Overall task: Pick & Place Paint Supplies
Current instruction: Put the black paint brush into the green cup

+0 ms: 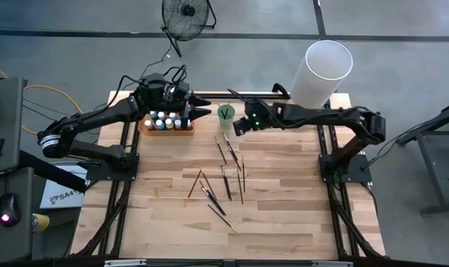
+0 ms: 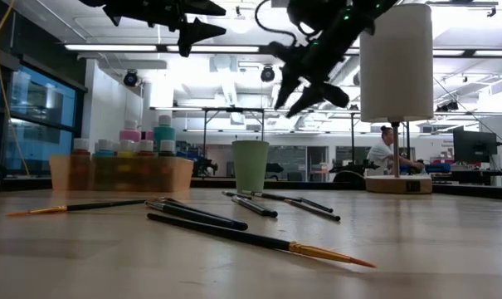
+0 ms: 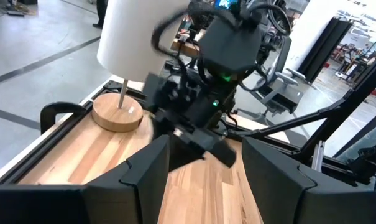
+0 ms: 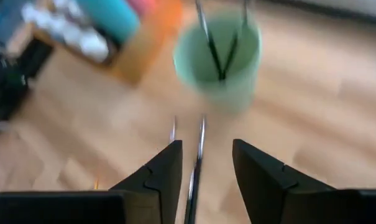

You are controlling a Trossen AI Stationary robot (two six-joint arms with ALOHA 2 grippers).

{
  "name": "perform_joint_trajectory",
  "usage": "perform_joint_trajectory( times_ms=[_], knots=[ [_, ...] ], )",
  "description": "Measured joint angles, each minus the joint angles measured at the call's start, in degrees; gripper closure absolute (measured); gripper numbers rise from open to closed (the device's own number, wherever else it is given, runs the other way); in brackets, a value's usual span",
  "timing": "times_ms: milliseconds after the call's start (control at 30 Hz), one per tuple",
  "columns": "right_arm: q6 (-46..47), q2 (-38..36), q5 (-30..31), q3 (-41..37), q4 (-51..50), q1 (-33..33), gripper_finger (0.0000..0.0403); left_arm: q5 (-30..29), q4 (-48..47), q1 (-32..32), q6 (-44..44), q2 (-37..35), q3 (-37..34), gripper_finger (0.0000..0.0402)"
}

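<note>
green cup (image 4: pixel 219 57) — blurred, brushes (image 4: pixel 220 46) indistinct

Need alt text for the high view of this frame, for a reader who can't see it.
Seen from above, a wooden table has about ten thin dark-handled brushes scattered at its middle. The right hand, open, hovers beside a green cup; the left hand, open, hangs over an orange tray of small pale-capped paint bottles. A white lamp stands at the far right corner.

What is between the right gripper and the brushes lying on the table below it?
Nothing visible. The right gripper hangs open above the wooden table, beside the pale green cup; the thin dark-handled brushes lie uncovered on bare wood below.
</note>
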Motion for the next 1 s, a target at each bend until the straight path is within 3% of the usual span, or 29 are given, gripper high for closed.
perform_joint_trajectory(
  times_ms=[133, 267, 567, 800, 1000],
  knots=[
    [6.1, -0.2, -4.9, 0.0, -7.0, 2.8, 0.028, 0.0, 0.0, 0.0, 0.4, 0.0, 0.0, 0.0202],
    [10.1, 0.4, -5.7, 0.0, -10.0, 6.6, 0.0292, 0.0, 0.0, 0.0, 0.6, 0.0, 0.0, 0.0202],
    [10.7, 0.8, -7.9, 0.0, -4.9, 12.2, 0.0298, 0.0, -0.2, 0.0, 1.9, 0.0, 0.0, 0.0202],
    [19.7, 2.1, -7.9, 0.0, -7.0, 12.4, 0.0261, -0.1, -0.2, 0.0, 0.7, -0.6, 0.0, 0.0202],
    [19.5, 4.4, -6.4, 0.0, -10.1, 11.7, 0.0214, 1.4, -0.7, 0.0, -1.0, -1.0, 0.0, 0.0202]
  ],
)
